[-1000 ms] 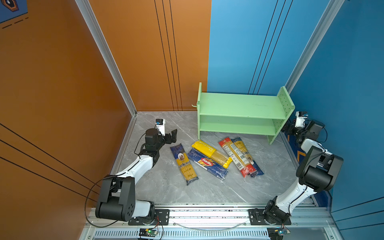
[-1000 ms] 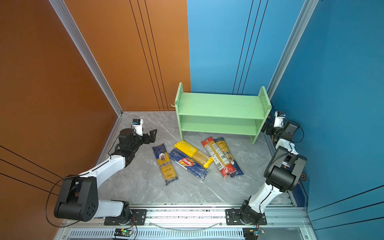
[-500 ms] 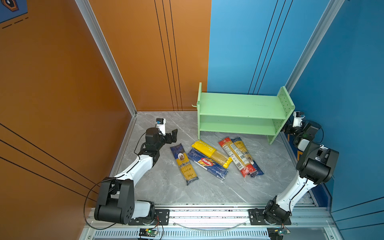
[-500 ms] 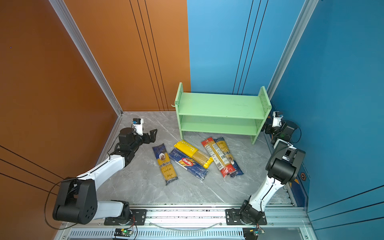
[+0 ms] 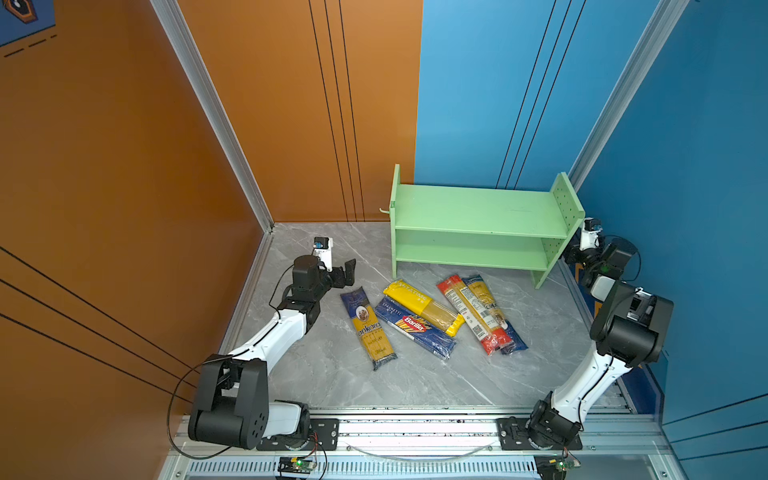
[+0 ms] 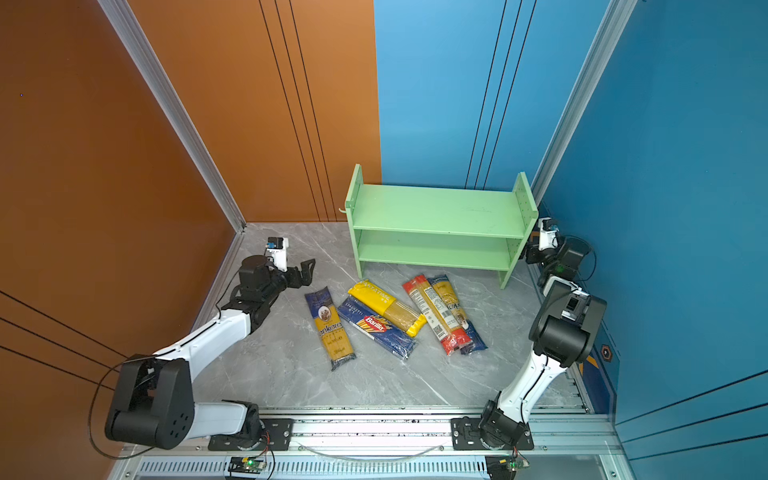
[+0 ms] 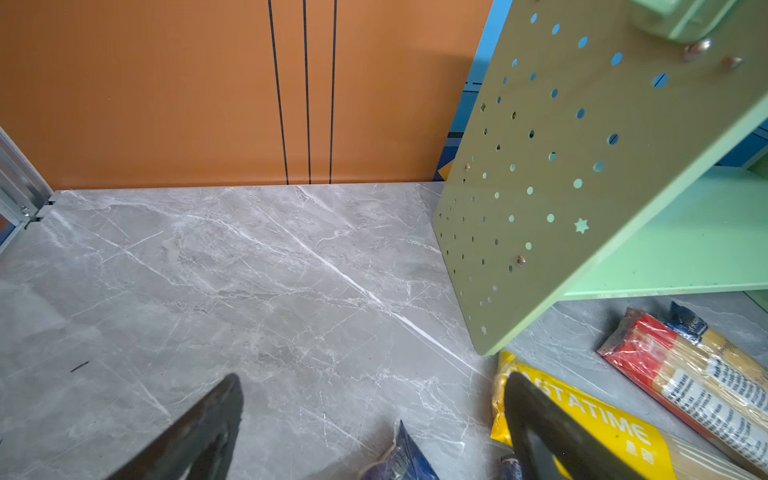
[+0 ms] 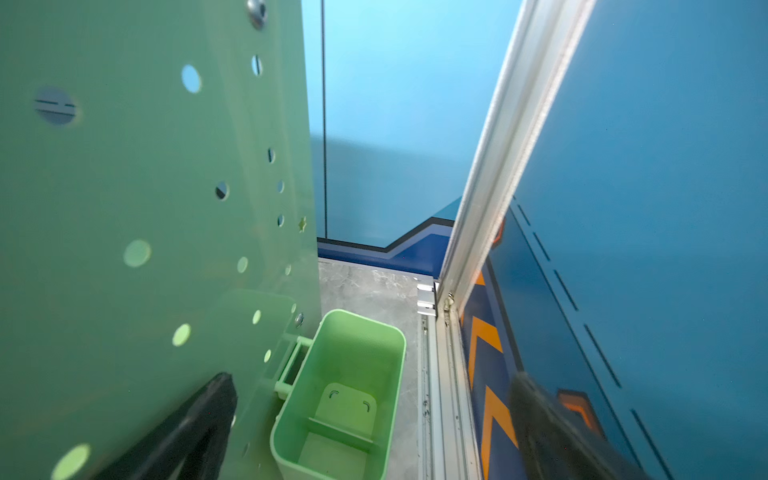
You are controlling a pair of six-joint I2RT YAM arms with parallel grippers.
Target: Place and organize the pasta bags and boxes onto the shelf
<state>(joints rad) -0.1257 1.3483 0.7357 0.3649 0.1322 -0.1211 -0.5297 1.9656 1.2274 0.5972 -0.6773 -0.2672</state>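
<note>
My left gripper (image 5: 345,273), the nearer one, sat wide open and empty just upper left of the blue-and-yellow pack (image 5: 368,328), which ran lengthwise down-frame from it.

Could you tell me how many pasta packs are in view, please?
5, before the shelf: Ankara pack leftmost, Barilla pack, Pastatime pack, red-ended pack, blue-and-yellow pack rightmost, partly covered.

I log the left gripper (image 6: 307,272) jaws spread wide. Blue-and-yellow pack (image 6: 331,328) lies near the tips, off to one side; Barilla pack (image 6: 376,326) beyond it; shelf (image 6: 436,212) ahead of the jaws, apart.
</note>
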